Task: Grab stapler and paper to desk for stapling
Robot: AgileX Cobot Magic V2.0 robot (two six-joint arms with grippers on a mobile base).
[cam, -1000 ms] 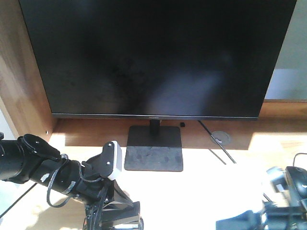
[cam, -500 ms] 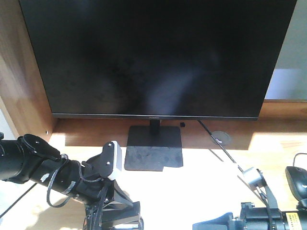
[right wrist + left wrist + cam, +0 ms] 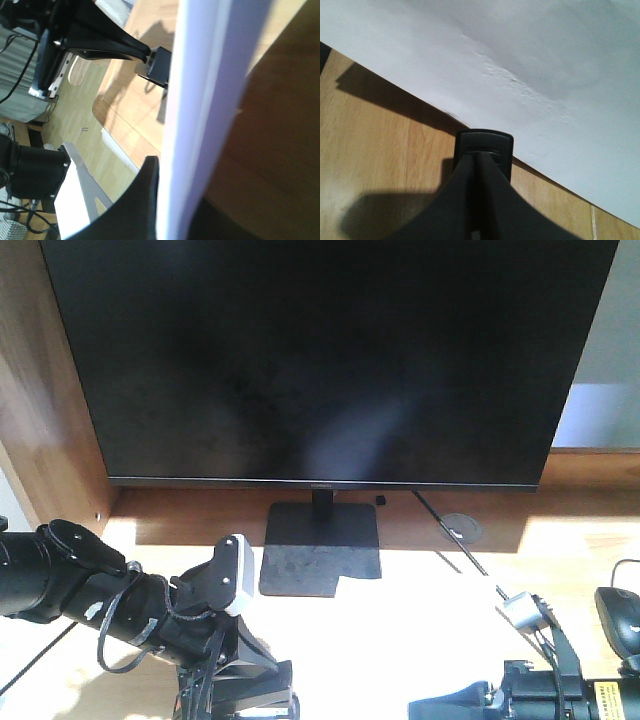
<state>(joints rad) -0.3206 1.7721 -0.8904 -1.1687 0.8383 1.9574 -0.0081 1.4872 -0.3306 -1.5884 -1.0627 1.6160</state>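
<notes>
Your right gripper point(image 3: 172, 182) is clamped on the paper point(image 3: 200, 100). In the right wrist view the sheet runs edge-on straight between the two black fingers, a tall white band with a faint lilac cast in the shade and a brighter strip where the sun hits it. Look at the left wrist view and you get the sheet's face instead: plain white, unprinted, with a soft crease line and a few small puckers across it, greyer toward the upper right. Its lower edge cuts diagonally over the light wooden desk point(image 3: 380, 150) and throws a dark band of shadow onto the wood, so that edge sits lifted off the surface. Your left gripper point(image 3: 483, 150) has its fingers closed on the black stapler, and its tip is right at that paper edge. You cannot tell from here whether any paper is caught in it. From the front, the sheet lies in full sun on the desk before the big black monitor point(image 3: 320, 360), washed out almost to pure white. One corner overlaps the front right corner of the square stand point(image 3: 315, 550). A black mouse point(image 3: 620, 625) sits at the far right, apart from the sheet.
</notes>
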